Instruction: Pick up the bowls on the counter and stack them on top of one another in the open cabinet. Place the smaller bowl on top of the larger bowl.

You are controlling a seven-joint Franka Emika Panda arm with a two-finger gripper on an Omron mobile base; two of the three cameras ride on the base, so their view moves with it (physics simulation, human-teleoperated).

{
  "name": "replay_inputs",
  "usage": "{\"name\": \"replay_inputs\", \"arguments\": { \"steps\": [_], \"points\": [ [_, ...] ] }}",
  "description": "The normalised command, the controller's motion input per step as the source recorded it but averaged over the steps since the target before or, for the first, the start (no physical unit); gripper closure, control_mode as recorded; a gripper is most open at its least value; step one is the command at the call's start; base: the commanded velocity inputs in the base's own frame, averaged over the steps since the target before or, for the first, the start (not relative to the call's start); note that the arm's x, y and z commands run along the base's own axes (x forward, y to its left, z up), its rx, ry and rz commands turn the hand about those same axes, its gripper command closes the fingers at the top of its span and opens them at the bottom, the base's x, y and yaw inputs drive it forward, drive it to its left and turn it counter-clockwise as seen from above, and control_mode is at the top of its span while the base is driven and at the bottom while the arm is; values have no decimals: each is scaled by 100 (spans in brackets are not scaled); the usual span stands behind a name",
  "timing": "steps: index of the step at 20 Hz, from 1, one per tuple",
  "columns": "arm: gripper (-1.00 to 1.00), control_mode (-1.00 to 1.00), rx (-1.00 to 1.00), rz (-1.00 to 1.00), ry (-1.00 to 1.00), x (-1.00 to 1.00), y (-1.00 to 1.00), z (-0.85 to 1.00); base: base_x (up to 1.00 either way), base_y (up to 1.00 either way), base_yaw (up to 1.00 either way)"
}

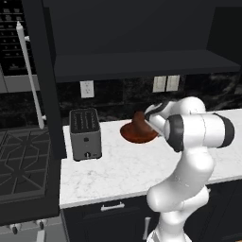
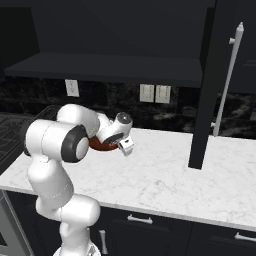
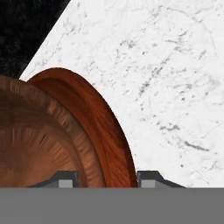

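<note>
A toaster [image 1: 85,133] stands left on the counter [image 1: 118,175], well clear of the bowls. The smaller bowl [image 1: 140,122] sits inside the larger bowl [image 1: 134,134], whose rim [image 3: 109,131] passes between the gripper [image 3: 105,178] fingertips, jaws spread. The open cabinet [image 2: 110,67] shelf hangs above.

- the wide, shallow reddish-brown wooden bowl [image 2: 100,146] sits mostly behind the white arm in the right base view;
- the narrower, darker brown bowl [image 3: 39,144] is cut by the hand view's left edge

Black speckled backsplash [image 1: 118,97] with 3 pale wall plates, perhaps outlets [image 2: 72,88].
</note>
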Motion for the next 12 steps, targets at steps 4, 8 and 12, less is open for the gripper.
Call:
{"name": "replay_inputs", "arguments": {
  "steps": [4,8,12],
  "points": [
    [100,-100,2,-18,-24,-100,-14,25,0,0,0],
    [100,-100,6,-27,-31,-100,-24,69,0,0,0],
    [100,-100,4,-27,-17,-99,-14,71,0,0,0]
  ]
}}
